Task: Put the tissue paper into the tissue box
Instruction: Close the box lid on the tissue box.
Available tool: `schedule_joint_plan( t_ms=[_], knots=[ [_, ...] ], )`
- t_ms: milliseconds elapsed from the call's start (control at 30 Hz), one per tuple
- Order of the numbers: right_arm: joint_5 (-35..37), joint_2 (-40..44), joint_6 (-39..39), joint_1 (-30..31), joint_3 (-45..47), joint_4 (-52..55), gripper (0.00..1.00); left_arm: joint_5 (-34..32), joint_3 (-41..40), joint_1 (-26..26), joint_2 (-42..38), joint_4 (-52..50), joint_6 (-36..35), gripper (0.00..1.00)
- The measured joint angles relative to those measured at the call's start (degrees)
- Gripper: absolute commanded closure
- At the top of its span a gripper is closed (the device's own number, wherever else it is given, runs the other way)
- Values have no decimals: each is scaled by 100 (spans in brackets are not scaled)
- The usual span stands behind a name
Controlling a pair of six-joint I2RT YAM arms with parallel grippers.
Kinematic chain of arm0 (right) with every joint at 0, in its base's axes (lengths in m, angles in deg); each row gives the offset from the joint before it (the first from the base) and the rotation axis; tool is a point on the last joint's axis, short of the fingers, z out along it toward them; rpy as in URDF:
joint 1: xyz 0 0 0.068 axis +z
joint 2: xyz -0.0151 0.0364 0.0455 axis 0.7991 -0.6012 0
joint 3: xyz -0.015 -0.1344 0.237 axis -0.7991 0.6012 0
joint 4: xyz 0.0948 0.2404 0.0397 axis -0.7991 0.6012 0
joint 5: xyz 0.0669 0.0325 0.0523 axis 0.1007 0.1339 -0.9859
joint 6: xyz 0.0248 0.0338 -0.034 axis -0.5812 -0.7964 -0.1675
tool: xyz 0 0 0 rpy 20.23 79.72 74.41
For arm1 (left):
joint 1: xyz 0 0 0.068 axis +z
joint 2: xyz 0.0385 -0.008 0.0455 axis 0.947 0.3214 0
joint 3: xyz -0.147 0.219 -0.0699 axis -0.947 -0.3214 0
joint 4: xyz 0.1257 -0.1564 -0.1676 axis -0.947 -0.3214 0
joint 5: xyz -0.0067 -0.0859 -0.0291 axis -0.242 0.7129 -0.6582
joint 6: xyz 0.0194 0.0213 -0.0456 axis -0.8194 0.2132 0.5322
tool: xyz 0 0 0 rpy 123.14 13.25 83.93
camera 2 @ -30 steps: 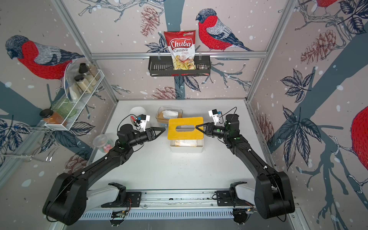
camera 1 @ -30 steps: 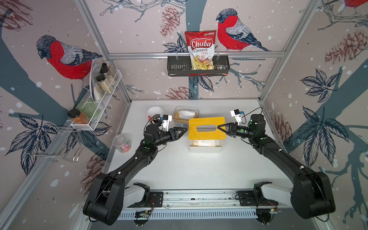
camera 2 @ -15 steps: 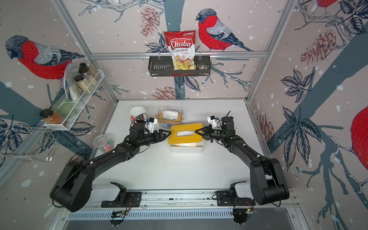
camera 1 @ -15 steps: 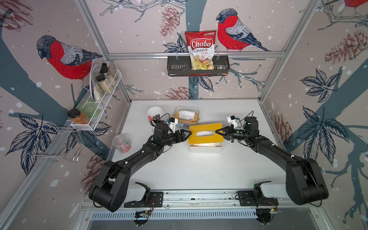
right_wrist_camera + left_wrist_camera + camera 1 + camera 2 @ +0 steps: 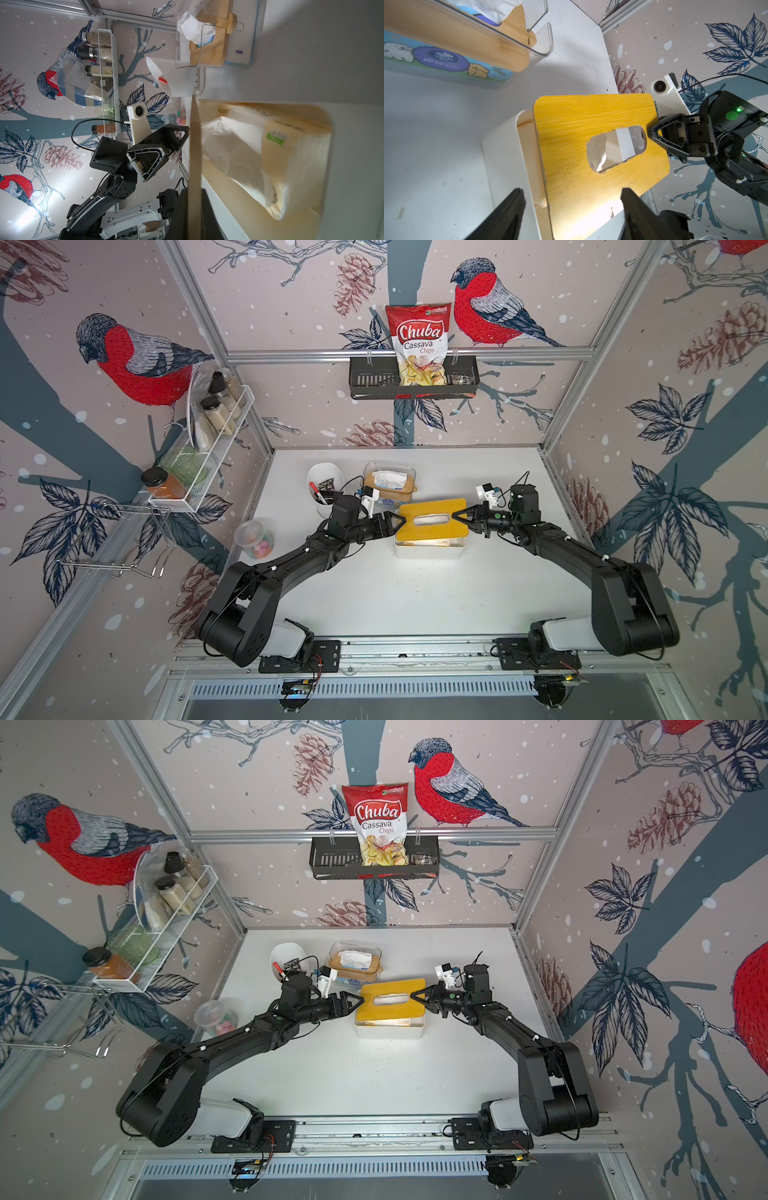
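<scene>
The white tissue box (image 5: 428, 549) (image 5: 388, 1031) stands mid-table. Inside it lies the tissue paper (image 5: 239, 149), a soft wrapped pack, whose white shows through the lid's slot (image 5: 430, 519). A yellow wooden lid (image 5: 432, 510) (image 5: 392, 1011) (image 5: 591, 116) hovers tilted over the box. My right gripper (image 5: 457, 516) (image 5: 415, 995) (image 5: 194, 193) is shut on the lid's right edge. My left gripper (image 5: 399, 522) (image 5: 360, 1001) (image 5: 572, 190) is open at the lid's left edge, its fingers standing wide on either side of that edge without pinching it.
A clear tissue holder with a wooden lid (image 5: 390, 485) and a white pen cup (image 5: 324, 489) stand just behind the left gripper. A candy jar (image 5: 254, 539) sits at the left. A wire shelf (image 5: 199, 456) hangs on the left wall, a black basket (image 5: 415, 383) on the back wall.
Both arms have brought the lid down and back over the box, and it now sits tilted. My left jaws have widened and let go of the lid's edge.
</scene>
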Motion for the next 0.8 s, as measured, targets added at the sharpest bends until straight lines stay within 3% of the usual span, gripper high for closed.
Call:
schedule_joint_plan(
  t_ms=[800],
  knots=[
    [-87,-299,122,52,-109,-24,100,-44,264,-192,343,-251,-236,22]
  ],
)
